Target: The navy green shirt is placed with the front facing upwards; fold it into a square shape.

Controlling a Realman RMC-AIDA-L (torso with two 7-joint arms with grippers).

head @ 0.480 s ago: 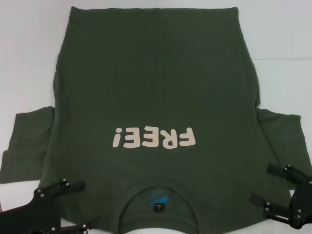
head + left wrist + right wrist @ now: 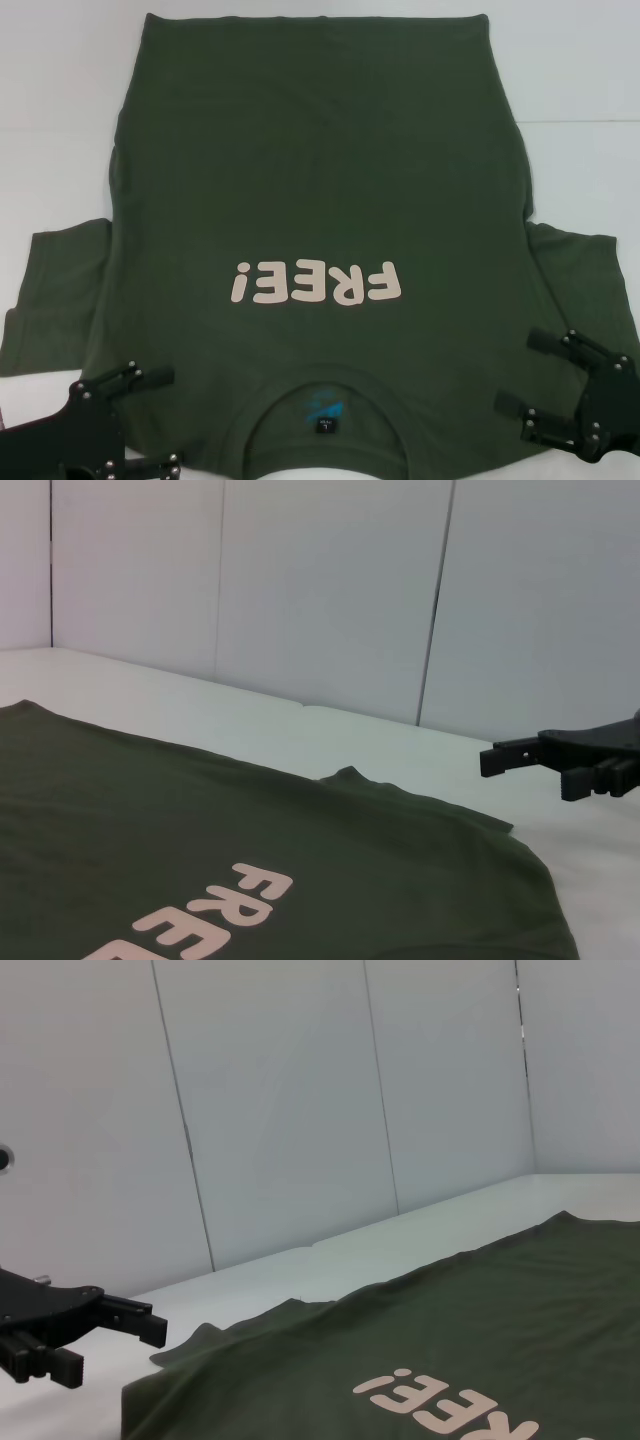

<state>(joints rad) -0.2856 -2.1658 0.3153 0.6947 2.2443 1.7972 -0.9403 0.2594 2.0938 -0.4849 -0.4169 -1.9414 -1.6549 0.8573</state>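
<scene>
The navy green shirt lies flat and front up on the white table, with its collar nearest me. Its pale "FREE!" lettering reads upside down. My left gripper is open over the near left shoulder. Over the near right shoulder, beside the sleeve, my right gripper is open too. Neither holds any cloth. The left wrist view shows the shirt with the right gripper beyond it. In the right wrist view the shirt lies beside the left gripper.
Bare white tabletop surrounds the shirt on both sides and beyond its hem. Pale wall panels stand behind the table. The left sleeve spreads out toward the table's left side.
My right gripper has shifted a little inward over the shirt's shoulder. The left gripper and the shirt look unchanged.
</scene>
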